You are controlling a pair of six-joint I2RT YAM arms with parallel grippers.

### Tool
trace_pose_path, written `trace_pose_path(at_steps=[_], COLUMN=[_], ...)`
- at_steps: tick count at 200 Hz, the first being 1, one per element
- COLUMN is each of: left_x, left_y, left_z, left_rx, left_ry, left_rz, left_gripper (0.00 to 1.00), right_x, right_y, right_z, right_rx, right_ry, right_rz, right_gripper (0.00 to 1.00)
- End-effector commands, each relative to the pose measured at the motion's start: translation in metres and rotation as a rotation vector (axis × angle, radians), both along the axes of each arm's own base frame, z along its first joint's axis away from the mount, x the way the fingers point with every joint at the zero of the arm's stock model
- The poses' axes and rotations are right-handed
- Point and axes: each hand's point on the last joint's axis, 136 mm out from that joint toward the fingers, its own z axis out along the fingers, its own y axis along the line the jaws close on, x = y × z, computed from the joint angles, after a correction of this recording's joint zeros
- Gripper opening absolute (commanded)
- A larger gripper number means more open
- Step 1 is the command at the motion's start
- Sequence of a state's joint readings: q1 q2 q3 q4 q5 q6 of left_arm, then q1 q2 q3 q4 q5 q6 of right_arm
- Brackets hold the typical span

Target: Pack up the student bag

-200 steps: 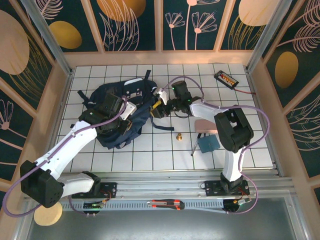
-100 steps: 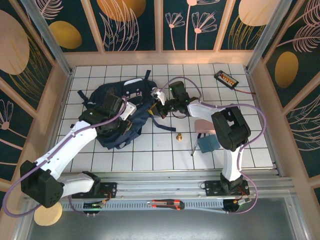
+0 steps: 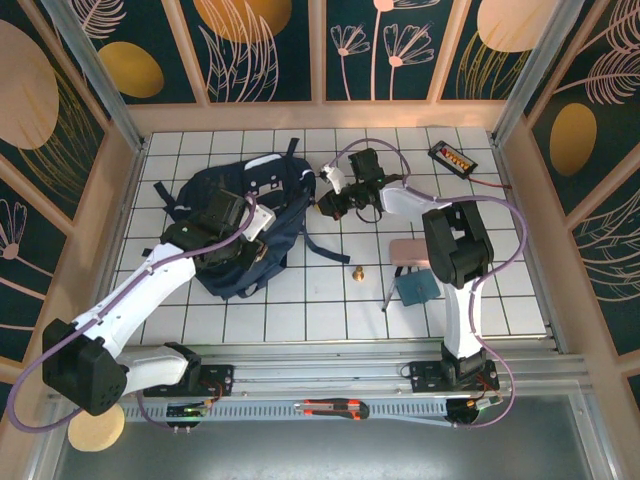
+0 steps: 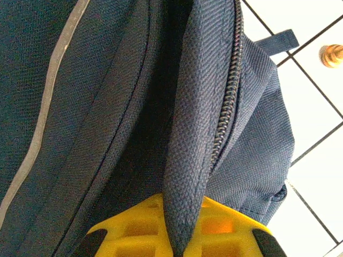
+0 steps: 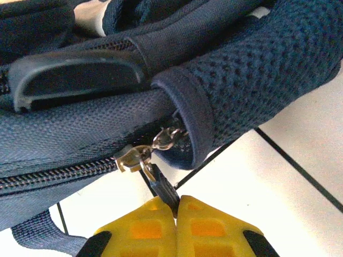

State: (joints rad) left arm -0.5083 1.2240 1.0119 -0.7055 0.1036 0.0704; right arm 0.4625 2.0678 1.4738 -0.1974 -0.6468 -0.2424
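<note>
Bag: the bag (image 3: 235,215) is lying on the white tiled desk (image 3: 300,310), left of centre and towards the far side.
Left fingers: my left fingers (image 4: 180,231) are clenching a fold (image 4: 198,107) of the bag's navy cloth, which is running up between them beside the zip track (image 4: 228,107).
Right fingers: my right fingers (image 5: 177,217) are pinching the dark zip pull (image 5: 161,186) at the bag's right edge, pressing flat together around it.
Slider: the metal slider (image 5: 131,158) is sitting at the zip's end, tucked against a mesh strap (image 5: 257,69).
Handle: a grab handle (image 5: 69,75) is lying just above the zip.
Nearby: a small brass piece (image 3: 357,272) is standing on the desk, apart from the bag.
</note>
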Motion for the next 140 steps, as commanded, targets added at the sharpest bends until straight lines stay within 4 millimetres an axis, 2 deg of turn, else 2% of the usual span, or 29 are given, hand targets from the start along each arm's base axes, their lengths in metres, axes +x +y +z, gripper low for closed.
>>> trace_pose_path(at_steps=[1,7,11,16,24,32,60,74,101,140], left_x=[-0.013,-0.011,-0.01,-0.008,-0.002,0.004,0.03,0.037,0.045,0.056], left_y=[-0.011,-0.011,-0.012,-0.012,-0.01,-0.007,0.008,0.009,0.002,0.0], left_z=[0.008,0.008,0.01,0.013,0.02,0.027,0.03,0.017,-0.01,-0.037], left_rx=[-0.101,-0.108,-0.112,-0.118,-0.122,-0.114,-0.012,0.03,0.093,0.176], left_ry=[0.045,0.041,0.034,0.021,-0.014,-0.053,-0.125,-0.111,-0.068,-0.037], left_rz=[-0.013,-0.004,0.002,0.011,0.028,0.053,0.13,0.124,0.058,-0.001], left_gripper=[0.11,0.41,0.55,0.65,0.77,0.85,0.88,0.87,0.86,0.85], right_x=[0.017,0.014,0.012,0.009,0.009,0.009,0.017,0.012,0.001,-0.001], right_y=[-0.031,-0.035,-0.037,-0.039,-0.043,-0.047,-0.044,-0.033,-0.016,0.002], right_z=[-0.003,-0.001,0.001,0.004,0.01,0.014,0.033,0.045,0.056,0.077], right_rx=[-0.073,-0.072,-0.07,-0.064,-0.057,-0.046,-0.017,-0.003,0.01,0.124], right_ry=[-0.036,-0.044,-0.043,-0.041,-0.038,-0.025,0.028,-0.035,-0.219,-0.265], right_rz=[-0.115,-0.123,-0.123,-0.123,-0.133,-0.151,-0.173,-0.111,0.02,0.067], right_gripper=[0.26,0.37,0.41,0.45,0.47,0.48,0.47,0.47,0.47,0.47])
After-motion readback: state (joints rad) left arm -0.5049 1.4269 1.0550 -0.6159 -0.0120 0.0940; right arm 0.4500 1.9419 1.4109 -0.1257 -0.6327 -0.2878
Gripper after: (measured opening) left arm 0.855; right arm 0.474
